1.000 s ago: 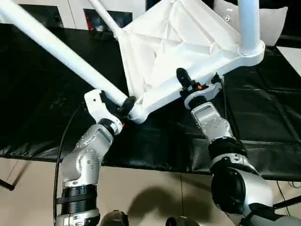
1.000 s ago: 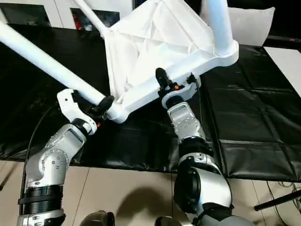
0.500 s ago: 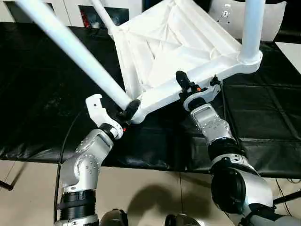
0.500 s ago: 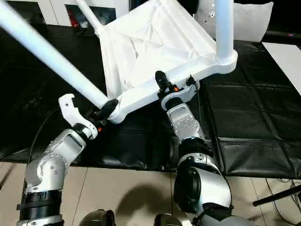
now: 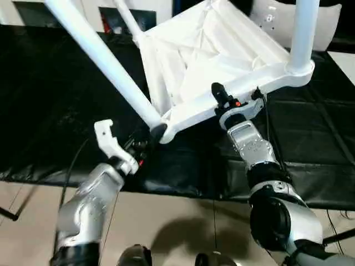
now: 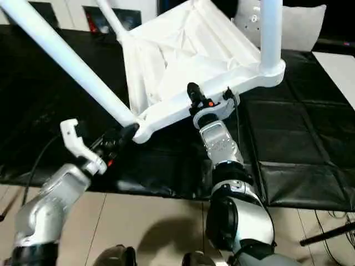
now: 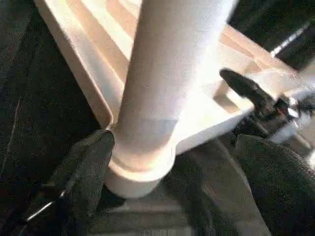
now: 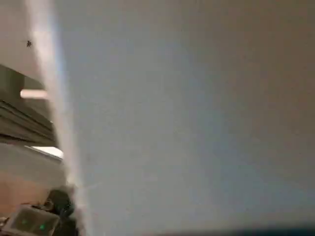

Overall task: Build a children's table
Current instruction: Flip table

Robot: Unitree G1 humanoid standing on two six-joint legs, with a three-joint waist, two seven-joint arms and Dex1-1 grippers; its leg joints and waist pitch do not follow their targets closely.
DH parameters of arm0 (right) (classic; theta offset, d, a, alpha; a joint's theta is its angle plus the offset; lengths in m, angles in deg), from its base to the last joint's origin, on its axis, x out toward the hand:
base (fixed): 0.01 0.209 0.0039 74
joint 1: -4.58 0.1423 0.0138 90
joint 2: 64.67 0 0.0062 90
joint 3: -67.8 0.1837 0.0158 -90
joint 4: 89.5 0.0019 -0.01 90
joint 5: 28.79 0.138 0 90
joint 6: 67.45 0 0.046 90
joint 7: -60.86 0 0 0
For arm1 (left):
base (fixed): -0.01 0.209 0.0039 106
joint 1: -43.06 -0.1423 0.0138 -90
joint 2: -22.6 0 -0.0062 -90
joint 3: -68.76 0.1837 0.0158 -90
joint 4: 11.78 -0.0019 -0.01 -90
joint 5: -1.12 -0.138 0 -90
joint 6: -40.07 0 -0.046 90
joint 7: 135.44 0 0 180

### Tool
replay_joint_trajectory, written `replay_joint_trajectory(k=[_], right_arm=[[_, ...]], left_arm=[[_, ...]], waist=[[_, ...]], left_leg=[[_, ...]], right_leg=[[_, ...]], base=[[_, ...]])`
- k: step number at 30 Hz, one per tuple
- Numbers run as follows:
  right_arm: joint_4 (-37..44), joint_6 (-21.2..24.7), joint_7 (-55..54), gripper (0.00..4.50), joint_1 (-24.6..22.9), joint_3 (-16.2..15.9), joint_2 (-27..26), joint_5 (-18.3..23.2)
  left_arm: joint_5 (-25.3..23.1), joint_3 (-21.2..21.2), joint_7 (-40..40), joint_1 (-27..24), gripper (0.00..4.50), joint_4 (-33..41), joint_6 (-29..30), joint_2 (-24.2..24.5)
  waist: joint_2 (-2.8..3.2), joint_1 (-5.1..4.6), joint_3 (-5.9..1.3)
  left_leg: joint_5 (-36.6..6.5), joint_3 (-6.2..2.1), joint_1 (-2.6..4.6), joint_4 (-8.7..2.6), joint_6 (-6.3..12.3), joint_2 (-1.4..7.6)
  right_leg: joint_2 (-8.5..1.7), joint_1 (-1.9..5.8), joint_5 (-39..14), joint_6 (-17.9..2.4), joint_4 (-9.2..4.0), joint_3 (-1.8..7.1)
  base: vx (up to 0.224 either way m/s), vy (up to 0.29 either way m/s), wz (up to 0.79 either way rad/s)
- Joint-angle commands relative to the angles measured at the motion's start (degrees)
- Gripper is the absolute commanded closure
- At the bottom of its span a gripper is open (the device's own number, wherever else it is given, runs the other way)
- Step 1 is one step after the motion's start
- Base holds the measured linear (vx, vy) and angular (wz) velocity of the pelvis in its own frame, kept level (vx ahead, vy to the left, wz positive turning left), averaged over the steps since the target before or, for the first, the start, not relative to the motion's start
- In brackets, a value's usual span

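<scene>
The children's table [image 5: 222, 50] is tipped up on its edge above the black-covered desk [image 5: 50, 111], ribbed underside facing the camera, filling the upper centre of the frame. 1 leg [image 5: 102, 61] runs from the upper left corner down to the socket at the lowest corner [image 5: 166, 130], lower centre-left. A 2nd leg [image 5: 304, 33] stands up from the socket at the upper right, & a 3rd [image 5: 126, 19] pokes up behind the top's far left corner, w/ a white cabinet [image 5: 119, 14] behind it. The right pincer [image 5: 236, 102] sits at the table's near edge, mid-frame, approx. midway between the 2 near sockets; 1 black finger [image 5: 219, 94] rises in front of the rim & a white part shows at the other side, so it looks clamped on the edge, though the contact itself is hidden. The right wrist view is blank white surface up close, no help there. The left pincer [image 5: 147, 138] is just below & left of the low corner socket. In the left wrist view its 2 black fingers are spread wide, 1 finger [image 7: 88, 167] touching the side of the socket collar, the other [image 7: 280, 182] well apart on the opposite side, so it's open & gripping nothing. The left arm [image 5: 91, 199] comes up from the bottom left, below the desk's front edge, over pale floor [image 5: 177, 216].
</scene>
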Motion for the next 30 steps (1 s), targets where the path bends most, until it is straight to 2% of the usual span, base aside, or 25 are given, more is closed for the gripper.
replay_joint_trajectory(k=[1,8,10,15,18,22,28,30], right_arm=[[6.0,-3.6,-1.1,2.57,0.4,-0.9,3.1,-2.1],[12.9,-3.3,-4.5,2.57,-2.6,-3.8,6.2,-7.0],[14.4,-3.0,-5.0,2.57,-3.2,-4.1,6.6,-7.7],[24.3,-1.0,-11.1,2.57,-7.8,-7.1,9.8,-13.7],[27.0,0.4,-13.4,2.57,-9.4,-8.1,10.6,-15.3],[31.6,3.4,-15.2,2.57,-11.7,-10.0,12.8,-18.2],[36.5,6.2,-16.7,2.57,-13.3,-11.3,15.5,-19.4],[37.6,7.4,-17.0,2.57,-13.3,-11.8,16.4,-20.1]], left_arm=[[-0.5,1.2,1.8,-0.9,0.00,2.5,-0.3,1.5],[-1.6,5.2,3.4,0.7,0.00,9.0,2.9,6.3],[-1.4,5.7,3.7,1.3,0.00,9.8,3.4,6.8],[-0.4,8.2,3.2,5.5,0.00,13.6,5.1,7.6],[-0.3,8.7,3.0,6.0,0.00,14.5,5.6,7.9],[-0.2,9.2,2.5,6.8,0.00,15.7,6.6,8.3],[-0.5,10.0,2.5,8.0,0.00,16.2,7.3,9.4],[-2.2,11.4,2.7,8.4,0.00,16.2,7.4,10.7]], waist=[[0.02,-0.31,-4.93],[0.06,0.03,-4.71],[-0.11,-0.16,-4.66],[-0.38,-0.10,-4.29],[-0.61,-0.40,-4.09],[-0.76,-0.76,-4.05],[-0.77,-1.16,-4.02],[-0.81,-1.29,-4.09]], left_leg=[[-2.2,-0.61,2.28,-3.90,5.27,3.72],[-4.2,-0.53,2.32,-4.09,3.05,3.48],[-5.1,-0.54,2.21,-4.19,2.32,3.38],[-7.6,-0.61,2.33,-4.48,-0.09,3.25],[-9.3,-0.61,2.21,-4.57,-1.29,3.03],[-10.0,-0.65,1.98,-4.63,-1.81,2.89],[-11.5,-0.75,2.04,-4.63,-2.21,2.78],[-11.3,-0.79,1.93,-4.61,-2.10,2.72]], right_leg=[[-4.30,3.62,1.5,-14.6,-3.21,2.39],[-4.10,3.41,-1.5,-12.1,-3.44,2.53],[-4.10,3.45,-3.0,-11.4,-3.63,2.54],[-3.87,3.10,-8.0,-8.5,-4.25,2.66],[-3.77,2.98,-11.1,-6.8,-4.64,2.69],[-3.66,2.93,-13.1,-5.3,-4.90,2.71],[-3.59,2.74,-15.9,-3.9,-5.33,2.65],[-3.53,2.78,-15.8,-3.6,-5.27,2.66]], base=[[0.000,0.000,0.00],[0.000,0.000,0.00],[0.000,0.000,0.00],[0.000,0.000,0.00],[0.000,0.000,0.00],[0.000,0.000,0.00],[0.000,0.000,0.00],[0.000,0.000,0.00]])
